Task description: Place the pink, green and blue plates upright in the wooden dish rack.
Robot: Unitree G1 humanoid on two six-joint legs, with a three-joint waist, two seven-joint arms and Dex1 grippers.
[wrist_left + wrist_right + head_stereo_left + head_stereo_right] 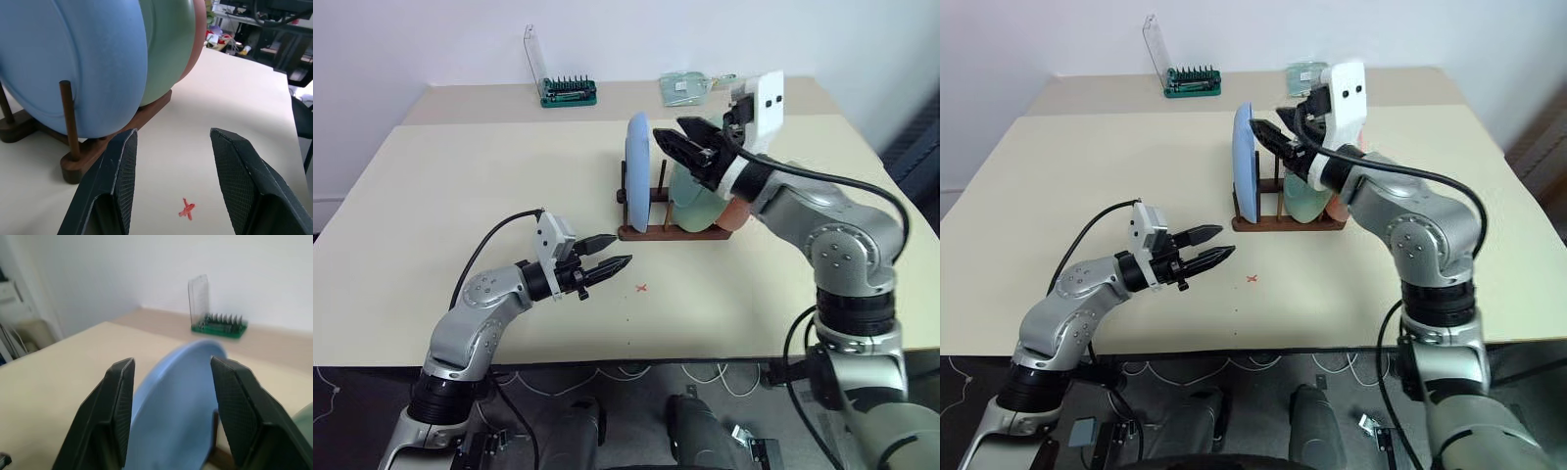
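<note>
- Table: a broad beige surface; a small red cross is marked near its front edge.
- Right gripper: raised just above the rack, its fingers parted and grasping nothing; the blue plate's rim lies between them in the right wrist view.
- Left gripper: hovering low over the table in front of the rack, fingers spread and empty.
- Blue plate, green plate, pink plate: all three stand on edge in the rack, blue at the robot's left end, pink at the right.
- Wooden dish rack: dark rails and thin pegs, mid-table.
- Hazard: judged from this pose, a careless withdrawal could catch the blue rim on a finger and tip the plate or drag the light rack.
</note>
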